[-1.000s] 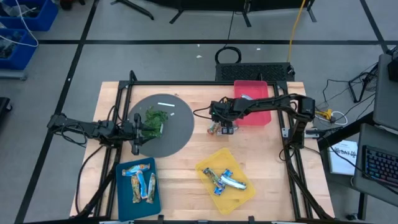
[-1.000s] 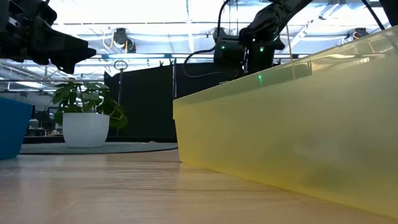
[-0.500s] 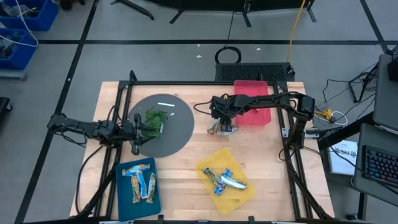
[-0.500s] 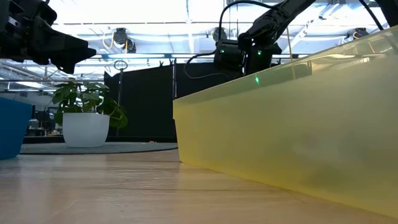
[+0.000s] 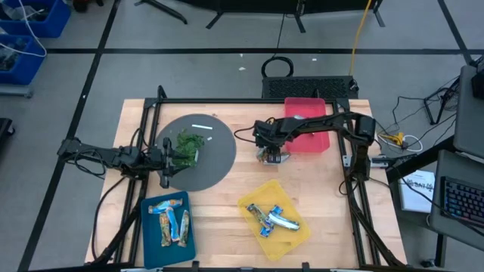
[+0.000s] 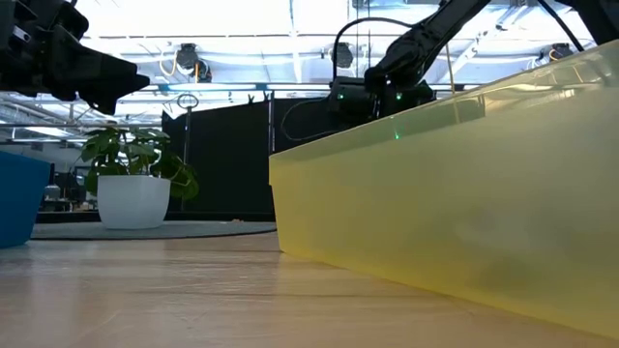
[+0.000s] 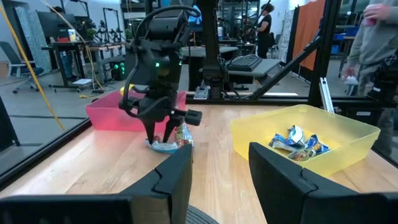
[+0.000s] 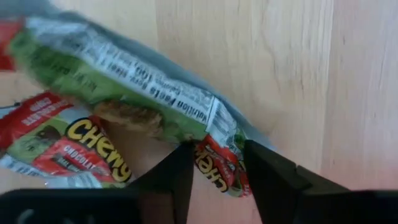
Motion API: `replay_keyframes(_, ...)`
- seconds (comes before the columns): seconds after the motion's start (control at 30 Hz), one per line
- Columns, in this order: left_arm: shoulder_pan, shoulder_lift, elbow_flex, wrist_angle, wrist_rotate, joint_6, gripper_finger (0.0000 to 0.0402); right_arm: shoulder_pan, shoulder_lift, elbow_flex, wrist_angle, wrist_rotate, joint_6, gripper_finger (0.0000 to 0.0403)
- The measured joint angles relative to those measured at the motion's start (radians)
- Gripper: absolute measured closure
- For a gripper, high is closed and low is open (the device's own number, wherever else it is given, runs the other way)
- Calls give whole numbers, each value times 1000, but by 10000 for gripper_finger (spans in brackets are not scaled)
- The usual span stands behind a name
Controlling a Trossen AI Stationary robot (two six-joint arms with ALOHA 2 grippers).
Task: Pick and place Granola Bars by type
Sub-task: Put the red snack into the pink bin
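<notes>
Lower now than a second ago, the right gripper (image 5: 271,156) has come down onto the small pile of granola bars (image 5: 269,156) lying on the bare wood just beside the red bin (image 5: 308,142), and its fingers have narrowed around one wrapper end. From above, the arm hides most of that pile. The right wrist view gives what the overhead cannot: a green, red and silvery wrapper (image 8: 143,93) printed with nutrition text and yellow lettering, its red corner sitting between the two dark fingertips (image 8: 180,177), which stand partly open with a sliver of space on either side. The left wrist view shows the same gripper from the side, fingers pointing down into the crinkled bars (image 7: 171,140) on the table.

Elsewhere, blue and silvery bars (image 5: 274,218) lie in the yellow bin (image 5: 253,193), and teal and orange-brown ones (image 5: 171,221) in the blue bin (image 5: 149,238). The low view shows the yellow bin's wall and the arms above it.

The left gripper (image 5: 165,160) has not moved, hovering at the edge of the grey round mat (image 5: 215,162) beside the green leafy clump (image 5: 187,146), its fingers apart and holding nothing.
</notes>
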Motion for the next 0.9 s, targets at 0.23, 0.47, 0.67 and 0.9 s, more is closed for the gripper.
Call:
replay_keyframes(0.23, 0, 0, 0, 0, -2, 0, 238, 1, -47, -3, 16, -27, -22, 389)
replay_keyframes(0.47, 0, 0, 0, 0, -3, 0, 238, 22, -108, -3, 25, 0, -5, 400)
replay_keyframes(0.67, 0, 0, 0, 0, -4, 0, 238, 48, -264, -2, -2, 98, 55, 402)
replay_keyframes(0.9, 0, 0, 0, 0, -5, 0, 238, 41, -485, -2, -298, 431, 377, 402)
